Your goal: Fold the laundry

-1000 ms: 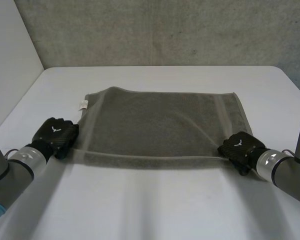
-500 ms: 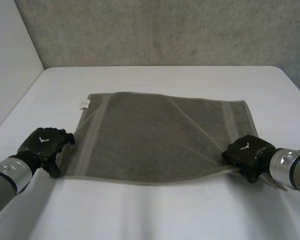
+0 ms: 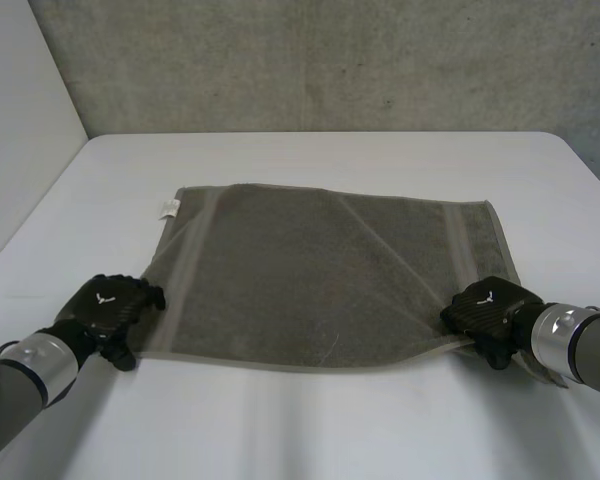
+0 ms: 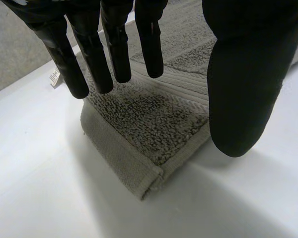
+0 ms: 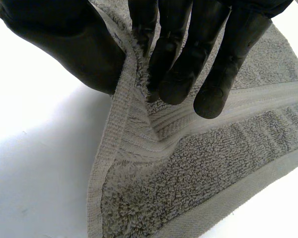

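Head view: a grey-brown terry towel [image 3: 320, 265] lies flat on the white worktop [image 3: 310, 430], apparently doubled over, with one long edge towards the robot.
Label: a small white label [image 3: 167, 208] sticks out at the towel's far left corner.
Left hand [image 3: 110, 308]: low over the worktop, just beside the towel's near left corner.
Right hand [image 3: 488, 312]: on the near right corner. One hand at each near corner suits carrying that edge across evenly.

Left wrist view: the left hand [image 4: 248, 89] hangs over the near left corner of the towel [image 4: 154, 124], which rests in two layers on the worktop [image 4: 49, 188].
Fingers [image 4: 92, 57]: straight and spread apart, with the thumb well off to one side. They are clamped on nothing, and the cloth lies free beneath them.
Likely reason: the hand is placed to take or to leave this corner, and I cannot tell which.

Right wrist view: the right hand [image 5: 64, 39] is at the near right corner of the towel [image 5: 188, 183], above the worktop [image 5: 30, 148].
Fingers [image 5: 176, 74]: closed towards the thumb, with the hemmed edge standing up between them, so they are clamped on the cloth.
Likely reason: the pinch keeps this corner under control so the towel's edge stays taut.
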